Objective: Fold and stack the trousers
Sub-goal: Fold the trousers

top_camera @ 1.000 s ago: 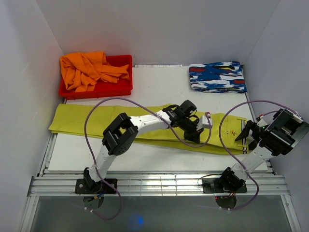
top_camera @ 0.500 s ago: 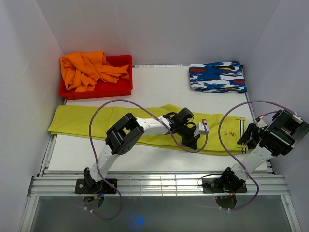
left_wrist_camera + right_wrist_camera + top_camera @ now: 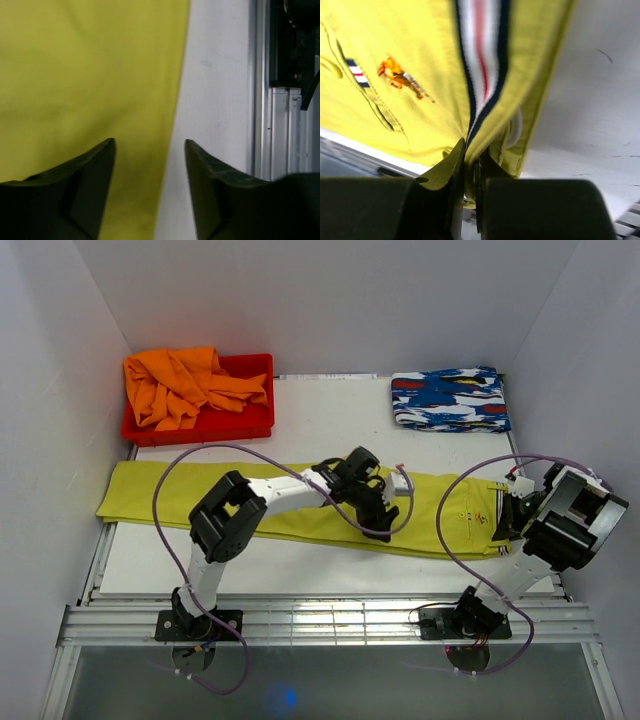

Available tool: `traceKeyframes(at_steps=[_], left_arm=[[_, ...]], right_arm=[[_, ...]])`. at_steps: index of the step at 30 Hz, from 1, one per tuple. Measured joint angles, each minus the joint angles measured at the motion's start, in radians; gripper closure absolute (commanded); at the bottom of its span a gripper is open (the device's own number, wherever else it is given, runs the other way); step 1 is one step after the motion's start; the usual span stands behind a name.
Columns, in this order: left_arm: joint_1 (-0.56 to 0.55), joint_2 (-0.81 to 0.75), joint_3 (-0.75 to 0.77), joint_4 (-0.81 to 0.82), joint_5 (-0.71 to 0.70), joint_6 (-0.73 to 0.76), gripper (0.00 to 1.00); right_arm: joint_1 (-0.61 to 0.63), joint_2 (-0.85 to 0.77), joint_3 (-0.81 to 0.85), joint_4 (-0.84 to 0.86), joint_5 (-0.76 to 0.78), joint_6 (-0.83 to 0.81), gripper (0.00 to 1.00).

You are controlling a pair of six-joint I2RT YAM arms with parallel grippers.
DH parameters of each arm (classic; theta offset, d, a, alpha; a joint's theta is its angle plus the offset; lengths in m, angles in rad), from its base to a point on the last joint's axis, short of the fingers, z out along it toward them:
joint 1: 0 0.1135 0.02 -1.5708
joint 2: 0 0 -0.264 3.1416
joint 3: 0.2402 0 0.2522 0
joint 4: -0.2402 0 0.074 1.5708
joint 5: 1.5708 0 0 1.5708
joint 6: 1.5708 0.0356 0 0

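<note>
The yellow-green trousers lie stretched across the table, legs to the left, striped waistband at the right. My right gripper is shut on the waistband edge; in the right wrist view the striped band runs down between the closed fingers. My left gripper hovers open over the middle of the trousers at their near edge. In the left wrist view the yellow cloth fills the left, its hem passing between the spread fingertips, with nothing gripped.
A red bin holding an orange garment stands at the back left. A folded blue, white and red patterned cloth lies at the back right. White walls close in on three sides; the metal rail runs along the near edge.
The left gripper has opened and let go of the trousers, shifting slightly left. The right gripper has closed on the waistband.
</note>
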Motion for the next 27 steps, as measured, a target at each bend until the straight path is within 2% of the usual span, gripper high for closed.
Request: traceKeyframes(at_steps=[1,7,8,9,10,11,14,17,18,20,27], left_arm=[[0.029,-0.030,-0.003,-0.014,-0.008,-0.018,0.03],[0.272,-0.220,0.015,-0.019,-0.123,-0.105,0.02],[0.302,-0.229,0.029,-0.016,-0.154,-0.108,0.02],[0.327,-0.229,0.046,-0.009,-0.177,-0.112,0.02],[0.347,-0.221,0.058,-0.001,-0.193,-0.119,0.02],[0.367,-0.208,0.071,0.000,-0.195,-0.127,0.02],[0.431,-0.110,0.148,-0.015,-0.172,-0.145,0.02],[0.483,0.005,0.215,-0.024,-0.143,-0.148,0.02],[0.502,0.048,0.232,-0.029,-0.136,-0.147,0.02],[0.525,0.106,0.253,-0.034,-0.127,-0.141,0.05],[0.526,0.239,0.338,-0.051,-0.024,-0.111,0.16]], right_arm=[[0.013,-0.023,-0.014,0.014,0.011,-0.034,0.92],[0.107,-0.145,-0.089,0.120,0.090,-0.211,0.92],[0.121,-0.165,-0.101,0.142,0.101,-0.234,0.88],[0.132,-0.184,-0.111,0.164,0.110,-0.254,0.68],[0.141,-0.202,-0.118,0.181,0.115,-0.273,0.61],[0.146,-0.217,-0.119,0.194,0.120,-0.293,0.46],[0.150,-0.261,-0.107,0.236,0.120,-0.330,0.15],[0.150,-0.312,-0.066,0.253,0.101,-0.349,0.03],[0.151,-0.335,-0.050,0.259,0.089,-0.351,0.02],[0.157,-0.399,-0.006,0.270,0.057,-0.355,0.10],[0.278,-0.550,0.066,0.312,-0.039,-0.325,0.10]])
